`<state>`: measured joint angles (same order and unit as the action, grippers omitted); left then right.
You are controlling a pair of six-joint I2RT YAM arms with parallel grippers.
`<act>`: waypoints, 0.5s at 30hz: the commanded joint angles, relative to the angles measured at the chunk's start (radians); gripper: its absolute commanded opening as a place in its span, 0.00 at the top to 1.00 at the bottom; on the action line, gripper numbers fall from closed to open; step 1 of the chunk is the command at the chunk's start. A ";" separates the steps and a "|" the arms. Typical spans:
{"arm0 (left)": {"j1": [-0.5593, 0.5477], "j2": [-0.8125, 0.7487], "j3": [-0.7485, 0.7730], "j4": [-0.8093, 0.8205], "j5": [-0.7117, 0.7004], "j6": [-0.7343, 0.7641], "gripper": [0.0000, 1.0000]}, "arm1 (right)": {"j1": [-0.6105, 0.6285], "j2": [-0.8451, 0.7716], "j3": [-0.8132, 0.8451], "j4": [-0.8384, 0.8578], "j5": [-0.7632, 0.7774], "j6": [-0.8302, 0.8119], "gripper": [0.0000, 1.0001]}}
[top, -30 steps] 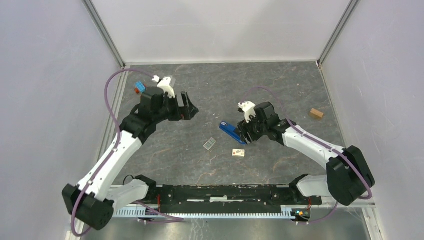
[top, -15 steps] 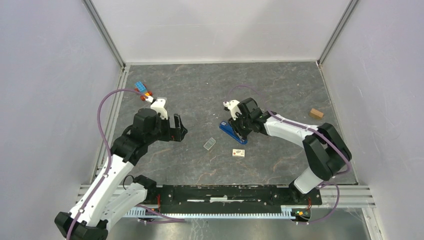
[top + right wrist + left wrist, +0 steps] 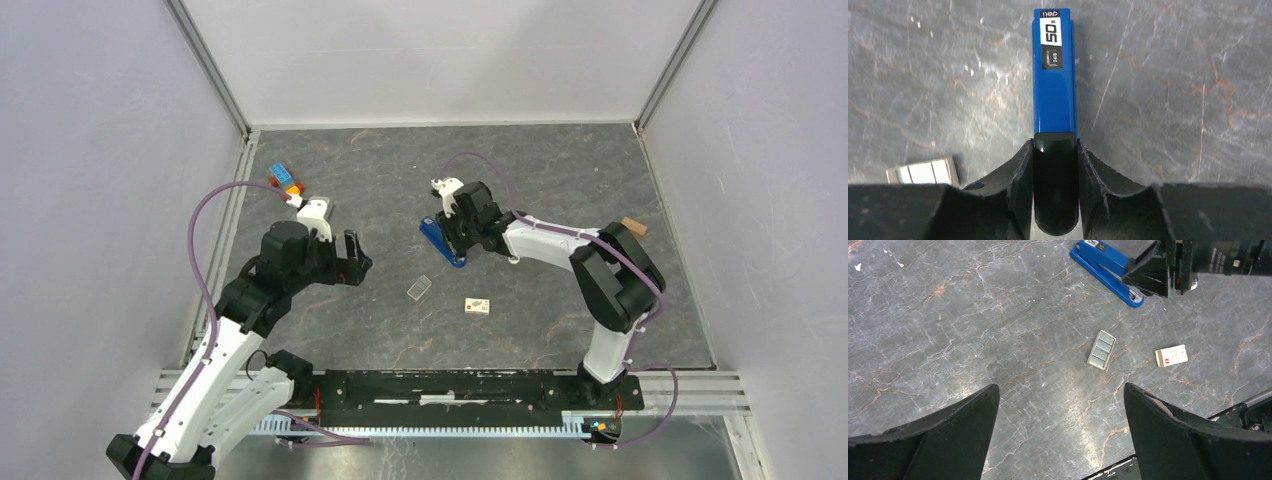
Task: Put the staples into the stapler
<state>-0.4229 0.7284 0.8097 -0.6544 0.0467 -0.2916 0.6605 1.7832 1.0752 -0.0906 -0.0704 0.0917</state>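
Between the fingers of the right gripper (image 3: pixel 1054 146), the black front end of the stapler (image 3: pixel 1054 75) is clamped, with one finger pressed against each of its sides. The blue body is seen running straight away from the jaws, with a black-and-white label near its far tip. From above, the stapler is found a little beyond the middle of the table (image 3: pixel 540 180), and it is touched only by that gripper.

The jaws of the left gripper (image 3: pixel 1059 387) are held wide apart with nothing between them, above bare surface to the left of the middle. The staples (image 3: pixel 1101 349) are seen lying flat on the table, apart from the stapler and on its near side, between the two grippers. A small pink-and-white piece (image 3: pixel 1171 356) is placed just to the right of the staples, not touching them.

The surface is shown as dark grey stone-like sheet, veined with pale and rust-coloured lines. Blue, orange and red toy bricks (image 3: pixel 283 180) are set near the far left corner, and a small brown block (image 3: pixel 633 226) is partly hidden behind the right arm near the right edge. The table is enclosed on three sides by plain pale walls (image 3: pixel 440 60), joined at the far corners by metal posts (image 3: pixel 205 65). A black rail (image 3: pixel 450 385) is fixed along the near edge, where both arms are mounted.
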 commanded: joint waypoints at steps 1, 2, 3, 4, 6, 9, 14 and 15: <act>-0.001 -0.016 -0.011 0.012 -0.023 0.046 0.00 | 0.012 0.053 0.110 0.063 0.037 0.040 0.64; -0.001 -0.014 -0.010 0.010 -0.027 0.046 0.00 | 0.013 0.050 0.117 0.050 0.040 0.040 0.62; -0.001 -0.014 -0.010 0.007 -0.035 0.045 0.00 | 0.014 0.042 0.121 0.041 0.045 0.042 0.59; -0.001 -0.012 -0.007 0.004 -0.043 0.045 0.00 | 0.014 0.033 0.123 0.024 0.051 0.044 0.56; -0.001 -0.014 -0.003 -0.005 -0.084 0.045 0.00 | 0.015 0.011 0.127 -0.017 0.064 0.049 0.50; -0.001 -0.029 -0.001 -0.012 -0.118 0.040 0.00 | 0.022 -0.033 0.132 -0.081 0.121 0.057 0.43; -0.001 -0.058 -0.006 -0.008 -0.126 0.034 0.00 | 0.063 -0.120 0.120 -0.134 0.129 0.061 0.42; -0.001 -0.063 -0.007 -0.008 -0.129 0.034 0.00 | 0.073 -0.132 0.120 -0.140 0.126 0.065 0.43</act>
<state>-0.4229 0.6930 0.8028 -0.6632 -0.0475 -0.2893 0.6941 1.7493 1.1625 -0.1955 0.0299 0.1371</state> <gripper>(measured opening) 0.995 0.575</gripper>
